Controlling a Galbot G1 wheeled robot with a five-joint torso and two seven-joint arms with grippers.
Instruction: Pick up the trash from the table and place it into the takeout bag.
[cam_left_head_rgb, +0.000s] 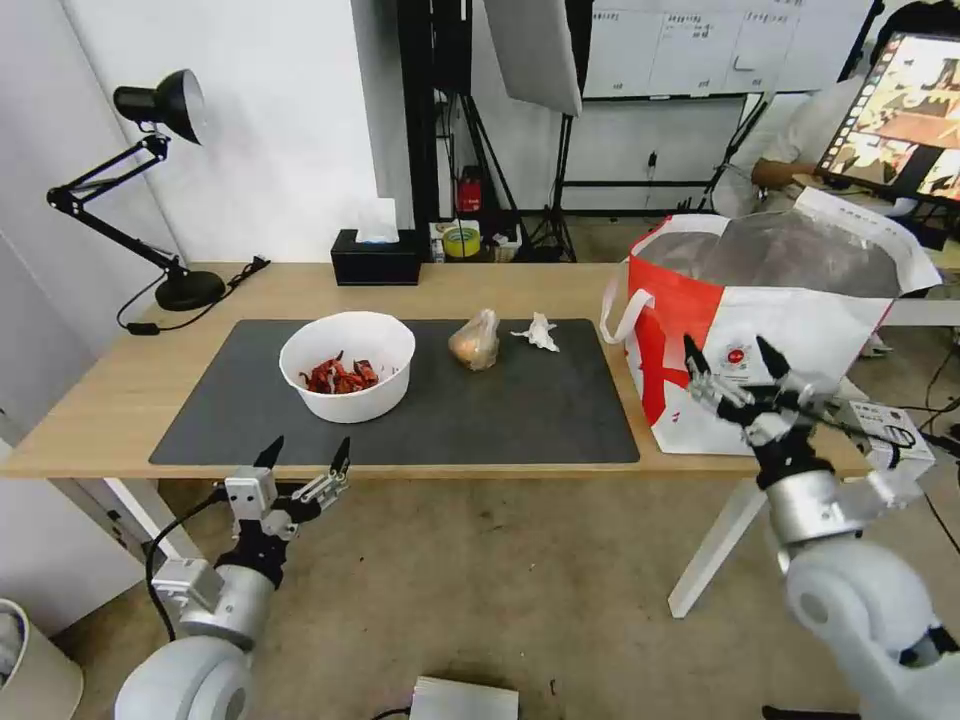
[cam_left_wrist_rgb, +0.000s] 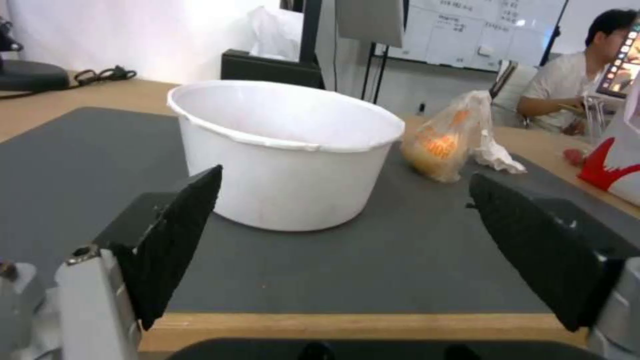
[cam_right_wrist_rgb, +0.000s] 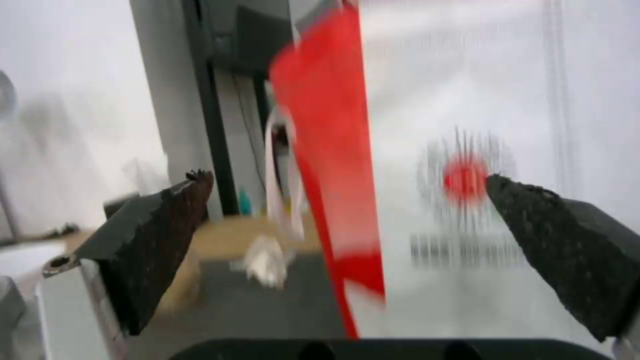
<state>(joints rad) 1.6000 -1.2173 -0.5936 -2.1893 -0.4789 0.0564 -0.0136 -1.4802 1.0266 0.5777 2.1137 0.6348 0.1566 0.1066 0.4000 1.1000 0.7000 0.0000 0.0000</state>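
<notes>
The takeout bag stood upright, mouth up, at the bench's right end; bowl of red shells, food bag and tissue lay left. Both end effectors, left and right, were spread apart.

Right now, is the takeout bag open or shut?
Open: the takeout bag stands upright on the table, its mouth spread wide with silver lining exposed.

Studio-like lab: softbox on stand, tripods, wall whiteboards, monitor, concrete floor.
</notes>
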